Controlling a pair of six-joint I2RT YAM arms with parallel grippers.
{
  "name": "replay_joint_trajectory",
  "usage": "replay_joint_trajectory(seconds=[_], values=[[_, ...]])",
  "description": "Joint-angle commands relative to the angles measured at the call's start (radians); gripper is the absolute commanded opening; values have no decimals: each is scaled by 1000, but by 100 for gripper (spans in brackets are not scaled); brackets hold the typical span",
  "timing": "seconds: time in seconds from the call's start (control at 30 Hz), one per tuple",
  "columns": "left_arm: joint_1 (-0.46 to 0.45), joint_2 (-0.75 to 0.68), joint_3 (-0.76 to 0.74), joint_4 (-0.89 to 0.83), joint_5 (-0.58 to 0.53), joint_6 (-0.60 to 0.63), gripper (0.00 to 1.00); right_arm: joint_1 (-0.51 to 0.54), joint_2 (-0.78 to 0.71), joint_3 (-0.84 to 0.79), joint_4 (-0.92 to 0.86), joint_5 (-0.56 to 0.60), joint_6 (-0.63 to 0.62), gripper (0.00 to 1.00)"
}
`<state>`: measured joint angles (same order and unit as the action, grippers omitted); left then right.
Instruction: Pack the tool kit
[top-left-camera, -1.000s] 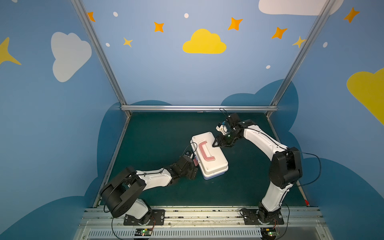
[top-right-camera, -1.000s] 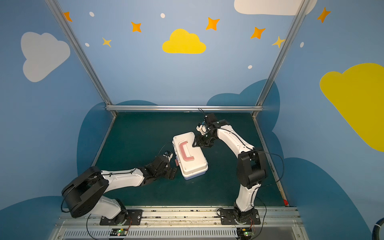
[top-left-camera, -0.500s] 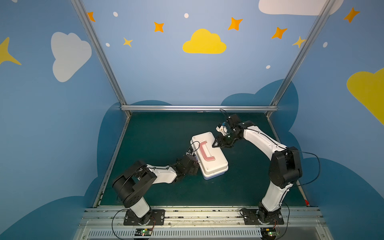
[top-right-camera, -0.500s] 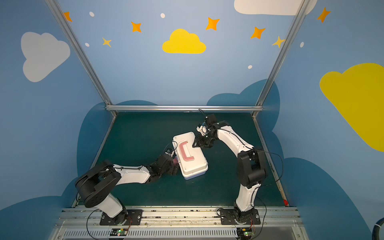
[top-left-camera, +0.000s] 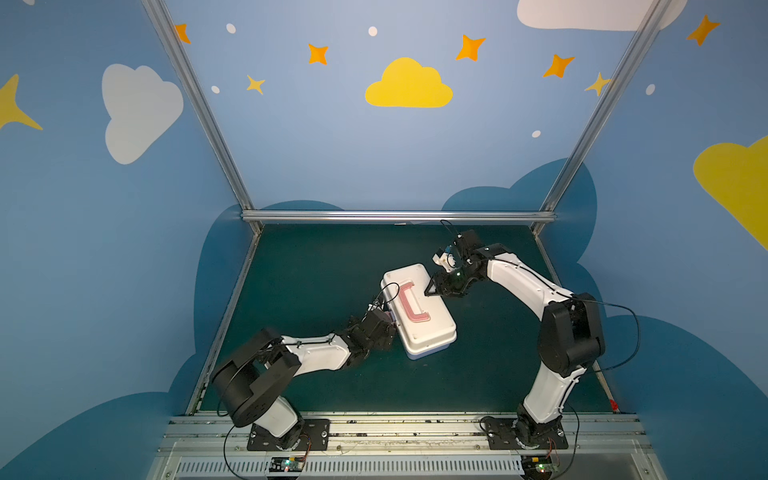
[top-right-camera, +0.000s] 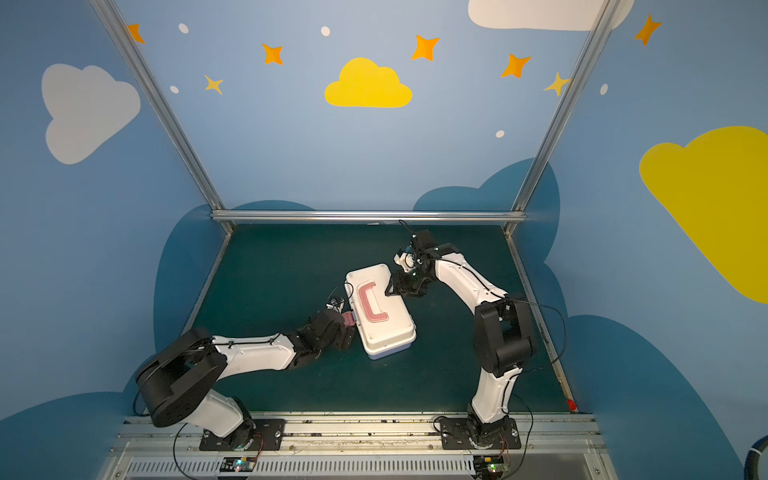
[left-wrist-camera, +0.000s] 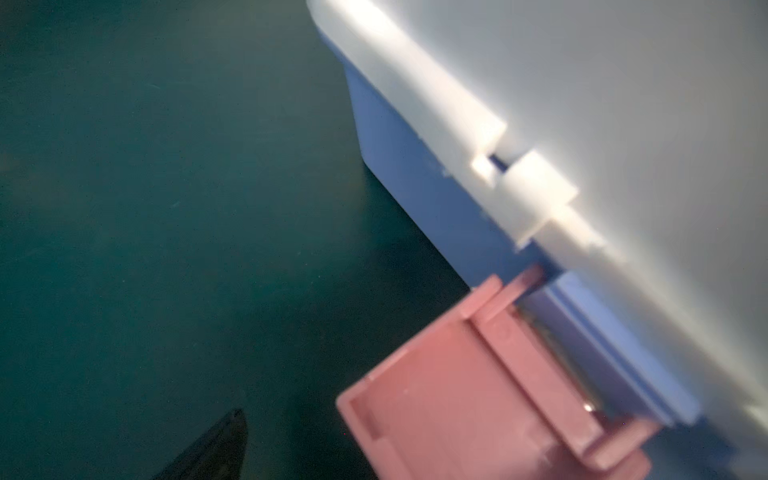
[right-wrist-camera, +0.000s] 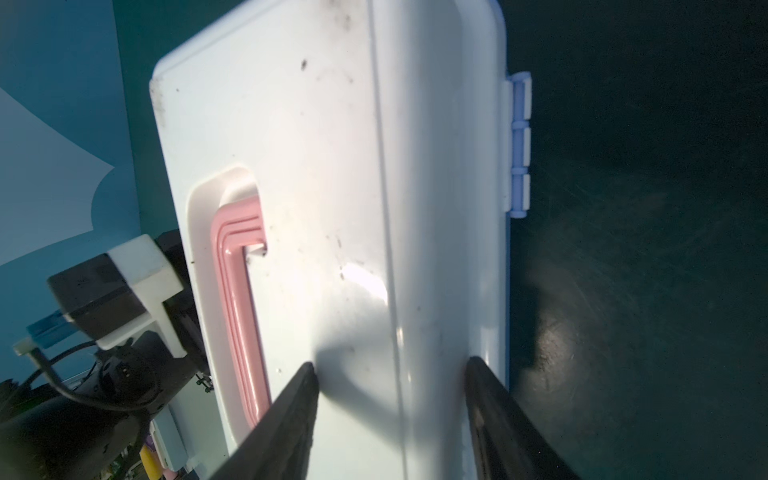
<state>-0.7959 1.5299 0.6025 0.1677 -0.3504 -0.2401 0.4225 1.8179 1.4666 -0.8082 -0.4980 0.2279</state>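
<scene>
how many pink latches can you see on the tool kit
1. The pink latch stands swung open, unclipped, on the tool kit's long side facing the left arm. A second may be hidden behind that arm.

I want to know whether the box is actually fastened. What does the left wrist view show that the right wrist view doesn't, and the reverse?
Only the left wrist view: the pink latch swung out from the lavender-blue base, not clipped shut. Only the right wrist view: the pink handle lying flat in its recess, the hinge, and the right tool with its fingers spread over the white lid. Both: that closed lid and the green table.
</scene>
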Motion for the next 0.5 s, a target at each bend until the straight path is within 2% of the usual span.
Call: replay_joint_trajectory(seconds=[0.0,0.23,0.47], values=[[9,-42,-7,-10,-84,-45,99,16,6,-19,-6,-54,2,56],[11,-119,0,-31,-62,-106,94,18,7,-22,0,-59,6,56],[22,-191,10,-26,146,-212,87,18,6,-48,0,-57,4,56]])
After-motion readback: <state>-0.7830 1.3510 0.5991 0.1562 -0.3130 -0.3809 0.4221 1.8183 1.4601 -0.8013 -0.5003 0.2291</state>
